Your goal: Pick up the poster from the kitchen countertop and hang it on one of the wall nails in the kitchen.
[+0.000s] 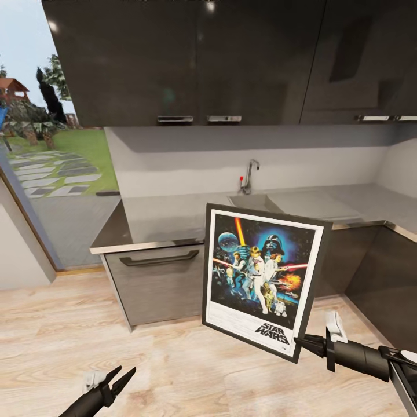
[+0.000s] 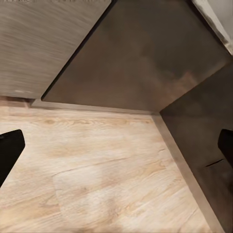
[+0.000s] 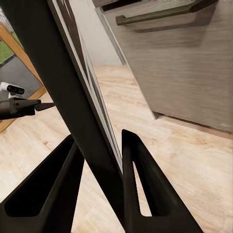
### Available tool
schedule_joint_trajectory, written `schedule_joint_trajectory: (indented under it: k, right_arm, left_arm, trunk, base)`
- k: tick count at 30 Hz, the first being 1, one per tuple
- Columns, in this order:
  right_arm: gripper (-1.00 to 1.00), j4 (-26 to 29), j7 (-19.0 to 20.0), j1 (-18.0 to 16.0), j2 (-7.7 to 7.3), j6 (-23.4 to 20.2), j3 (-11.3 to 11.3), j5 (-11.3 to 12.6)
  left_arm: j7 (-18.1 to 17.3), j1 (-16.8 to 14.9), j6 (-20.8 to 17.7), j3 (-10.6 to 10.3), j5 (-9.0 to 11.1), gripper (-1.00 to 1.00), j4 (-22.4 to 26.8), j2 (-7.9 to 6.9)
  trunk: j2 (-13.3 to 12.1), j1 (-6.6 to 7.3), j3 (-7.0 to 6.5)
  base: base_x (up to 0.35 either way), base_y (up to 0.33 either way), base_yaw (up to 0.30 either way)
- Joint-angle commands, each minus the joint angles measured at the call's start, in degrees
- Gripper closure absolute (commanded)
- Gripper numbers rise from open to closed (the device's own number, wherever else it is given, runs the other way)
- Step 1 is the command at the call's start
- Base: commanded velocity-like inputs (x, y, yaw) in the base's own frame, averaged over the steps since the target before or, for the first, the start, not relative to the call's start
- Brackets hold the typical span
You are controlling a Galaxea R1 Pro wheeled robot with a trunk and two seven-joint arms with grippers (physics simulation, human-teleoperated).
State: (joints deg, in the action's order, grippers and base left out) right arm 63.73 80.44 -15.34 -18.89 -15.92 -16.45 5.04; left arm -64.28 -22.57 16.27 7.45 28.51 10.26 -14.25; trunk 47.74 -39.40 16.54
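Poster [image 1: 262,278]: I am holding it off the bench, upright and slightly tilted, out in front of the lower cabinets and above the wooden floor [image 1: 174,365]; artwork is facing the head camera.
Right claw [image 1: 302,343]: it is clamping the poster at its lower corner on my right side; in the wrist view the two fingers [image 3: 141,189] are sitting on either side of the thin frame edge [image 3: 73,97], closed onto it.
Left claw [image 1: 119,379]: it is hanging low over the floor, jaws apart, holding nothing.
Bench [image 1: 174,214]: grey slab with sink [image 1: 252,202] and tap [image 1: 250,174] is lying behind the poster; the poster is no longer resting on it.
Handling, my judgement: I am reading it as a light, stiff, flat panel; the frame is looking smooth, so a corner pinch is likely letting it swing or slip about the grip point.
Fragility, my judgement: thin frame and broad face; I am expecting it to suffer from knocks against the cabinet fronts [image 1: 156,284] more than from squeezing.
Hold point, my judgement: an edge grip nearer the middle of a side would be steadier than this corner; the top edge must be staying free for the nail.
Wall nails: I am not making any out on the pale wall [image 1: 231,156] here; too small to tell.
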Motion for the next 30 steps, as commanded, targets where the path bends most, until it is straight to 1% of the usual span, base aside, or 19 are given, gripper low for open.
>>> schedule_joint_trajectory:
  k: [1,30]
  right_arm:
    - [1.00,0.0,0.2,0.0,-0.01,-0.7,0.0,0.2]
    - [1.00,0.2,0.2,0.0,0.01,-0.7,-0.1,0.2]
  left_arm:
    - [-0.2,0.0,0.3,0.3,-0.2,-1.00,-0.1,0.01]
    - [0.0,-0.1,0.2,0.3,-0.2,-1.00,-0.1,0.01]
  trunk:
    - [-0.4,0.22,-0.11]
    - [-12.0,6.59,-5.32]
  base:
    - [0.000,0.000,0.000]
    - [0.000,0.000,0.000]
